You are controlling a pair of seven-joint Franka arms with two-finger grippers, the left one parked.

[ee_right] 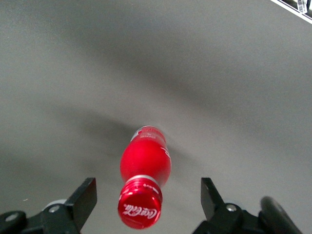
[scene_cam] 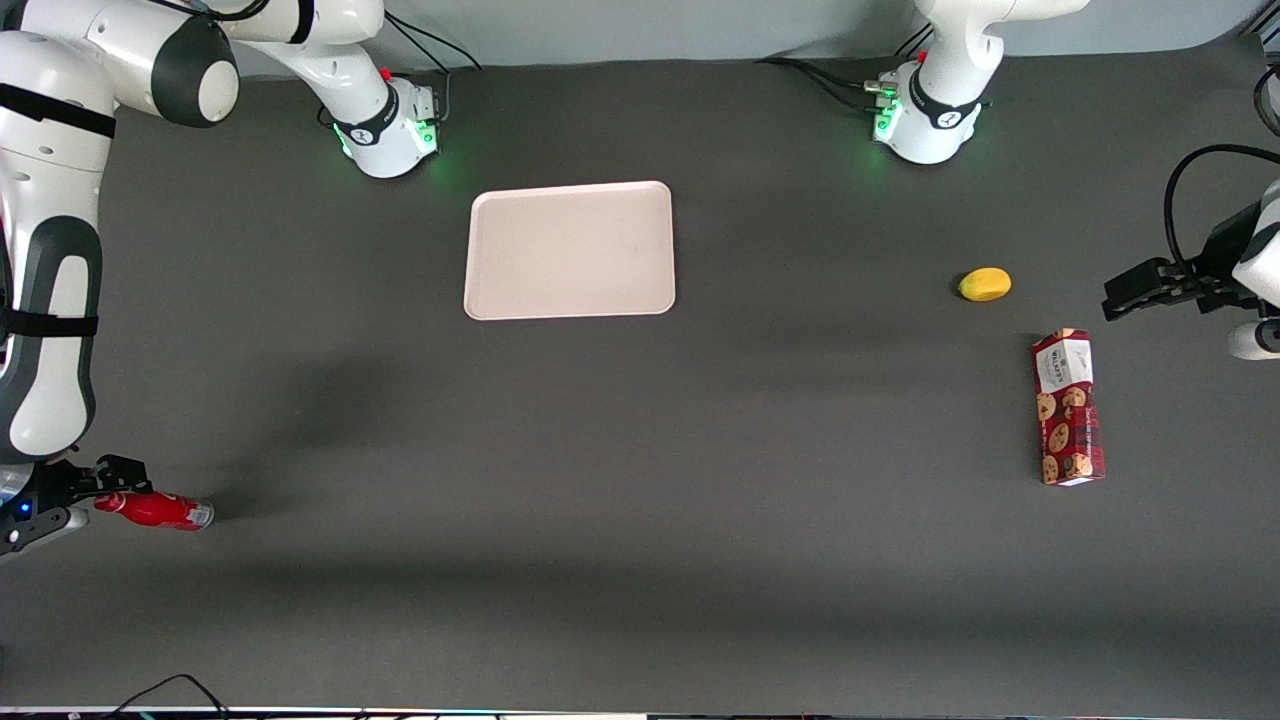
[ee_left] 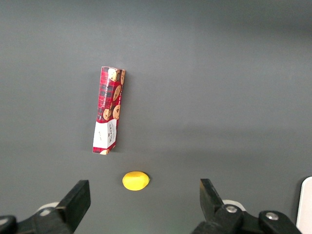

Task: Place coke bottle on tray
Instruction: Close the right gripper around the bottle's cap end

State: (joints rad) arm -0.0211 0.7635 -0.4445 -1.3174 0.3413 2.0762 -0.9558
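Note:
The coke bottle (scene_cam: pixel 155 510) stands upright on the dark table at the working arm's end, near the front camera, with its red cap toward my gripper. In the right wrist view the coke bottle (ee_right: pixel 144 170) shows cap-first between the fingers. My gripper (scene_cam: pixel 95 485) is open and straddles the cap end, its fingers (ee_right: pixel 84 199) apart from the bottle on both sides. The pale pinkish tray (scene_cam: pixel 569 250) lies flat and empty, much farther from the front camera, toward the arm bases.
A red cookie-print box (scene_cam: pixel 1068 407) and a yellow lemon-like object (scene_cam: pixel 985 284) lie toward the parked arm's end; both show in the left wrist view, the box (ee_left: pixel 108 109) and the yellow object (ee_left: pixel 135 180). The table's front edge runs well away from the bottle.

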